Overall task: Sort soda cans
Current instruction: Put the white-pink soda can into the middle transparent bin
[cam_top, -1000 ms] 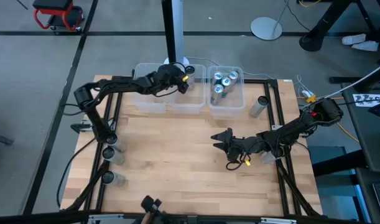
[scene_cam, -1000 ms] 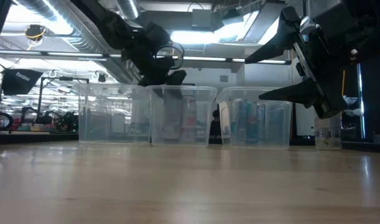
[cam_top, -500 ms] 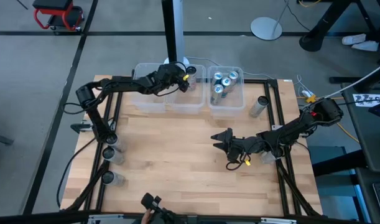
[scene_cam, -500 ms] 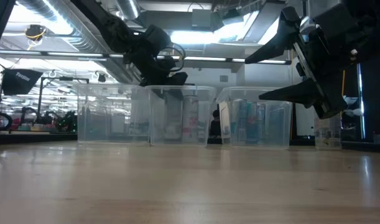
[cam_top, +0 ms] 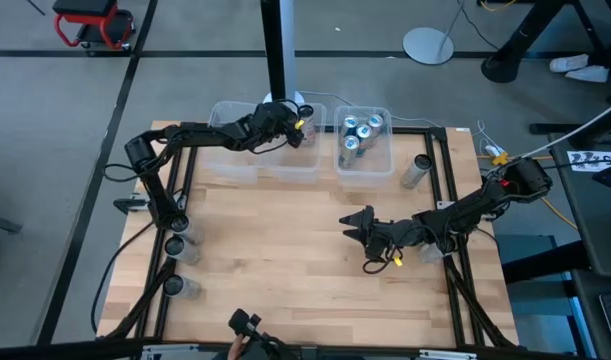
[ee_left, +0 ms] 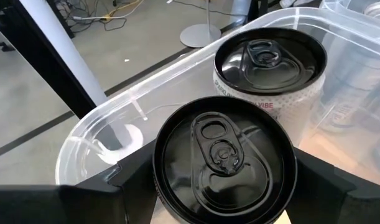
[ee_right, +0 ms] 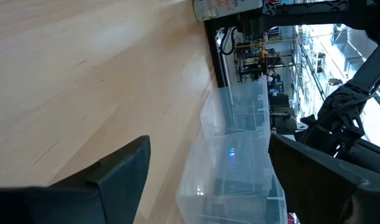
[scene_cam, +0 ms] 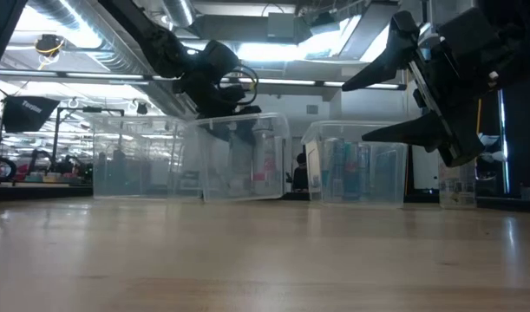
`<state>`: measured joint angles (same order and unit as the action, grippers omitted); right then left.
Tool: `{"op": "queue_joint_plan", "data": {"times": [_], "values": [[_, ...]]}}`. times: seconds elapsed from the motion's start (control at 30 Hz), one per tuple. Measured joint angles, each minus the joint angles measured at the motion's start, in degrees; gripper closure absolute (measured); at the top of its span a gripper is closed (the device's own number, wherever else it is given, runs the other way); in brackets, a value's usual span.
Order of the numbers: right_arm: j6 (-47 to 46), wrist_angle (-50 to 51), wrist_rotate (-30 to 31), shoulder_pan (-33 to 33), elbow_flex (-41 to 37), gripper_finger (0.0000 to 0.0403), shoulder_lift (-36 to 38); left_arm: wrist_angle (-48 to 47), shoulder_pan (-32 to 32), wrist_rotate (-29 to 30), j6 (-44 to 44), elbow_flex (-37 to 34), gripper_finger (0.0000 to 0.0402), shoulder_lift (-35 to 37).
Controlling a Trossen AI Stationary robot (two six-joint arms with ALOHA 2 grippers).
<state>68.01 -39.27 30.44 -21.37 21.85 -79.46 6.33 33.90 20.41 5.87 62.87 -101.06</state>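
My left gripper (cam_top: 288,128) reaches over the middle clear bin (cam_top: 240,165) at the table's far edge and is shut on a dark-topped soda can (ee_left: 224,155). A second dark-topped can (ee_left: 270,59) stands just beyond it in the same bin. The right clear bin (cam_top: 370,165) holds several teal-topped cans (cam_top: 357,130). My right gripper (cam_top: 357,226) hangs open above the middle of the table, touching nothing. In the low view the middle bin (scene_cam: 143,160) sits slightly tilted. My left gripper pinches the dark-topped can by its side wall just under the top rim (ee_left: 165,186), one finger (ee_left: 130,186) on each side. The fingers slant, nearer level than straight down. The can stands upright inside the middle bin; its lower end is hidden.
Loose cans stand near the table's edges: one right of the right bin (cam_top: 417,170), one under the right arm (cam_top: 430,255), three by the left edge (cam_top: 175,245) (cam_top: 180,288). A white post (cam_top: 277,50) rises behind the bins. The wooden middle of the table is bare.
My left gripper has shifted a little toward the table's left with the can. The middle bin has slid toward the left edge with it and now sits slightly tilted, its right end raised. The right arm has kept still.
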Motion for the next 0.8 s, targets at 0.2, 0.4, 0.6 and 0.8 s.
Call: {"op": "queue_joint_plan", "data": {"times": [0.2, 0.4, 0.6, 0.8], "values": [[0.0, 0.0, 0.0, 0.0, 0.0, 0.0077, 0.0, 0.2, 0.0, -0.1, 0.0, 0.0, 0.0141, 0.0], [0.0, 0.0, 0.0, 0.0, 0.0, 0.0077, 0.0, 0.4, 0.0, -0.2, 0.1, -0.1, 0.0126, 0.0], [0.0, 0.0, 0.0, 0.0, 0.0, 0.0077, 0.0, 0.5, 0.0, -0.6, 0.5, -0.1, 0.0083, 0.0], [0.0, 0.0, 0.0, 0.0, 0.0, 0.0077, 0.0, -0.2, -0.5, -0.6, -0.4, -0.2, 0.0075, 1.1]]}}
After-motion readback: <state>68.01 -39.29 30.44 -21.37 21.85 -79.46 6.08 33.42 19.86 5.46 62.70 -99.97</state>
